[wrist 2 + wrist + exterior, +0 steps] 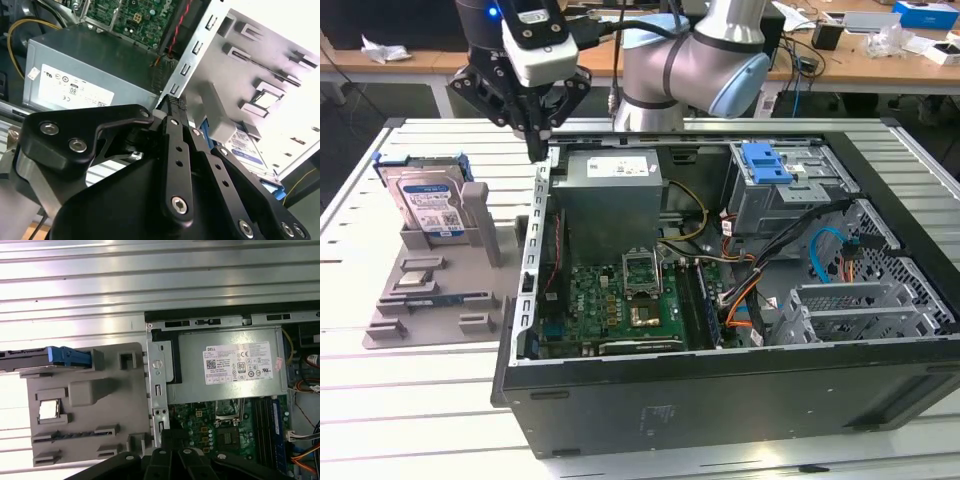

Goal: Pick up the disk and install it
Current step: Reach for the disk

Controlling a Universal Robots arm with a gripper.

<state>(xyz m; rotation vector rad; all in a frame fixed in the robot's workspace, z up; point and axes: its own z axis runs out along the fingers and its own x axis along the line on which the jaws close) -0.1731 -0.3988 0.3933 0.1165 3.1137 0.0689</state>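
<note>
The disk [428,203], silver-grey with a white and blue label and blue side rails, stands upright in a grey holder [440,290] at the exterior view's left, outside the computer case. In the first wrist view the disk [35,360] appears edge-on with its blue rail; in the second wrist view the disk [248,146] is partly behind a grey post. My gripper [535,148] hangs above the case's upper left corner, between the holder and the power supply, apart from the disk. Its black fingers [176,145] lie together with nothing between them.
The open computer case [720,390] lies on the slatted metal table [380,400]. Inside are a grey power-supply box [610,190], the green motherboard [610,300], cables, and a drive cage with a bare blue bracket [765,162]. Desks with clutter stand behind.
</note>
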